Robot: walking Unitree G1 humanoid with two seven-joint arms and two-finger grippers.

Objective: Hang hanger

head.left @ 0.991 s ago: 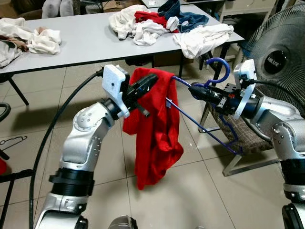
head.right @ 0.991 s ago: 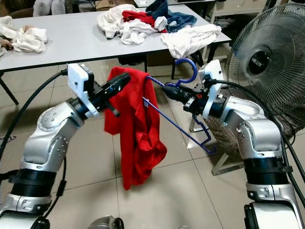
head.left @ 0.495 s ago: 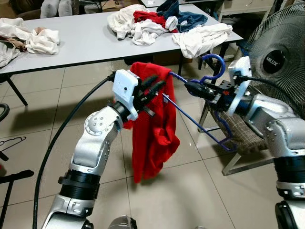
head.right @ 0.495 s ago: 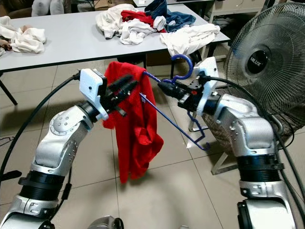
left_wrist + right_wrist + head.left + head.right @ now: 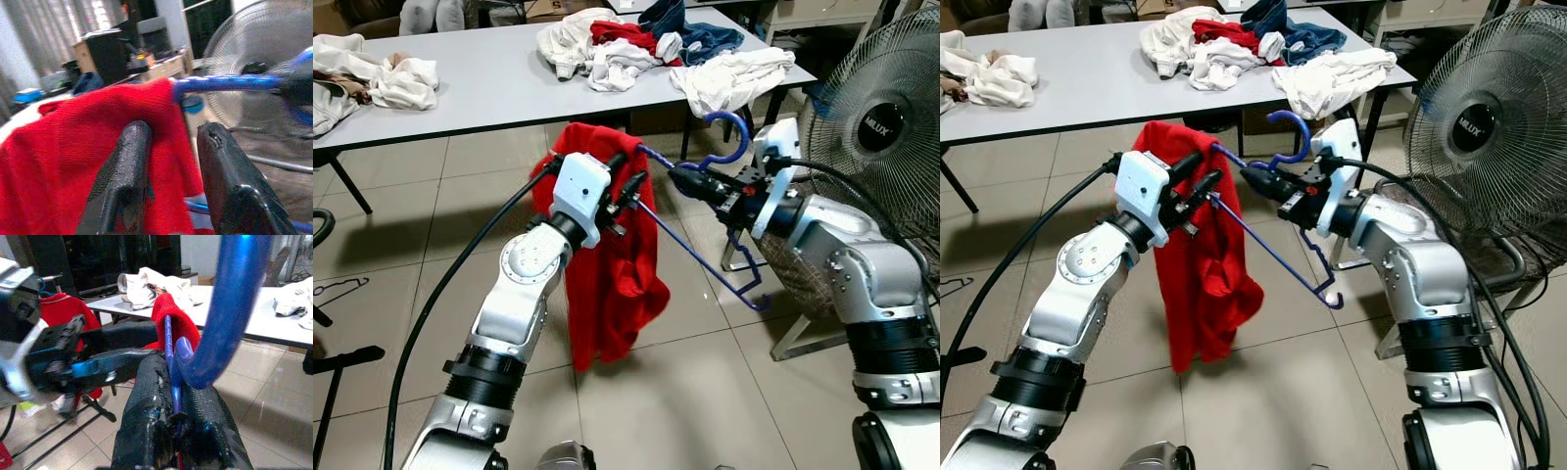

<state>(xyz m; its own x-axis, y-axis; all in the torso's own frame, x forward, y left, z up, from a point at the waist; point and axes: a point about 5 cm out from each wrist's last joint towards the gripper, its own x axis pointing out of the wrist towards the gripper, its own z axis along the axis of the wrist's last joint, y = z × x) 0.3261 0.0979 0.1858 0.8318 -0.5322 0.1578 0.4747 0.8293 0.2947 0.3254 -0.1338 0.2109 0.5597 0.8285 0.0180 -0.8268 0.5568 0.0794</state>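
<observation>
A blue plastic hanger [image 5: 724, 137] is held in the air in front of me, hook up, with my right gripper [image 5: 674, 177] shut on its neck just below the hook [image 5: 234, 308]. A red garment [image 5: 607, 274] is draped over the hanger's far arm and hangs down towards the floor. My left gripper [image 5: 631, 168] is at the top of that cloth where the hanger arm comes out of it. It stands open, and red cloth [image 5: 63, 147] and the blue bar [image 5: 225, 82] show past its fingers [image 5: 127, 166].
A grey table [image 5: 489, 78] behind carries heaps of white, red and blue clothes. A standing fan [image 5: 881, 108] and a metal chair frame [image 5: 803, 333] are close by my right arm. A black cable [image 5: 440, 294] trails from my left arm. A wire hanger [image 5: 337, 289] lies on the tiled floor at left.
My right gripper has carried the hanger and garment leftwards. My left gripper has moved right up to the hanger arm, and its fingers have spread apart.
</observation>
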